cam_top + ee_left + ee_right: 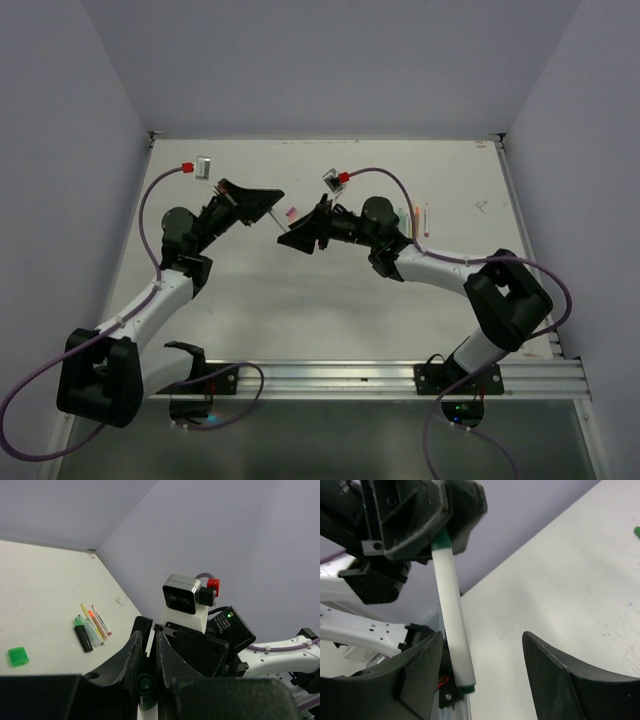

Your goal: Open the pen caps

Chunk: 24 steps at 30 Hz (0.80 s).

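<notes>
My left gripper (pixel 262 200) (pixel 147 635) is shut on a white pen (pixel 451 620) at its dark green end (pixel 145 682) and holds it above the table. The pen reaches toward my right gripper (pixel 300 235) (pixel 480 670). That gripper is open wide, and the pen's free end, ringed dark green (pixel 466 687), lies between its jaws, close to the left finger (pixel 420 675). A small flat pink piece (pixel 291 212) lies on the table below the two grippers. A bright green square piece lies loose on the table.
Several pens and markers (pixel 90 625) lie side by side on the table, just behind the right forearm in the top view (pixel 415 215). The right arm's wrist camera (pixel 182 595) faces my left gripper closely. Walls enclose the table.
</notes>
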Each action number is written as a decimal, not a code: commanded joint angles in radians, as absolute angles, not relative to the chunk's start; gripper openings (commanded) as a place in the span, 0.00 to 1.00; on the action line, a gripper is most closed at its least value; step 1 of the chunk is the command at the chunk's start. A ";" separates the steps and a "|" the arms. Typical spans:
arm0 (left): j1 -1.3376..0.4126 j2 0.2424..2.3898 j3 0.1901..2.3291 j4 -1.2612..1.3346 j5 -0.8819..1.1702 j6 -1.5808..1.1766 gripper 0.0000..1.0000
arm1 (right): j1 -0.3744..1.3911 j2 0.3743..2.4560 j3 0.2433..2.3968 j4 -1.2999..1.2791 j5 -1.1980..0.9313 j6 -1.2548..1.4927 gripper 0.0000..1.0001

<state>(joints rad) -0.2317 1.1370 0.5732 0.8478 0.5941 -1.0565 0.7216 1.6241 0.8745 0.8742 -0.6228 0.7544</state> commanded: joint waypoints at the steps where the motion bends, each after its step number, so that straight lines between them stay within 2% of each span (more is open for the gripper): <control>1: -0.236 1.100 0.638 0.764 0.611 -0.974 0.00 | 0.727 1.510 0.910 0.634 -0.556 0.577 0.70; 4: -0.238 1.091 0.640 0.718 0.594 -0.947 0.00 | 0.738 1.454 0.933 0.485 -0.457 0.459 0.76; 13: -0.279 1.080 0.663 0.618 0.491 -0.914 0.00 | 0.857 1.420 1.041 0.227 -0.125 0.221 0.77; 17: -0.290 1.081 0.676 0.592 0.465 -0.910 0.00 | 0.899 1.440 1.080 0.189 -0.055 0.163 0.77; 24: -0.307 1.088 0.683 0.586 0.453 -0.902 0.00 | 0.949 1.476 1.141 0.152 0.037 0.110 0.68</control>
